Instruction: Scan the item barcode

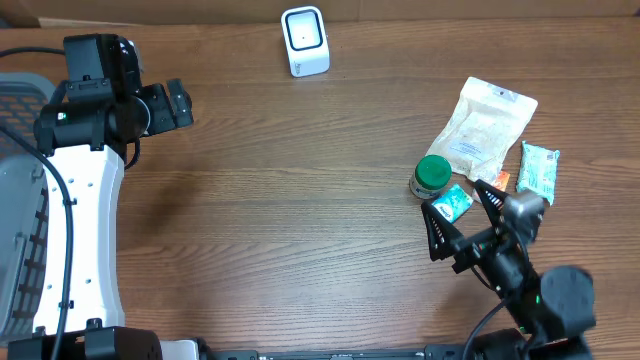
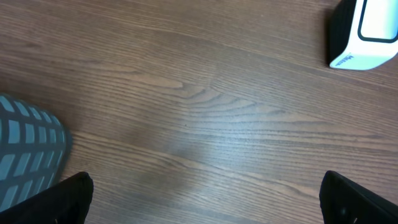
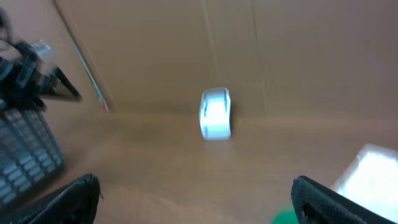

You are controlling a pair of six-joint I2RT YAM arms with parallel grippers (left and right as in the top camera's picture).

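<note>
L gripper: fingers spread wide, nothing btwn them; over bare table, back left.
R gripper: fingers spread wide, holding nothing; high above the table, touching nothing.
Items: pouch, green-lid jar, small teal packet & bigger teal packet lay grouped on table's right side.
Scanner: white, back centre, well apart from items.
Basket: grey, far left edge.
</note>
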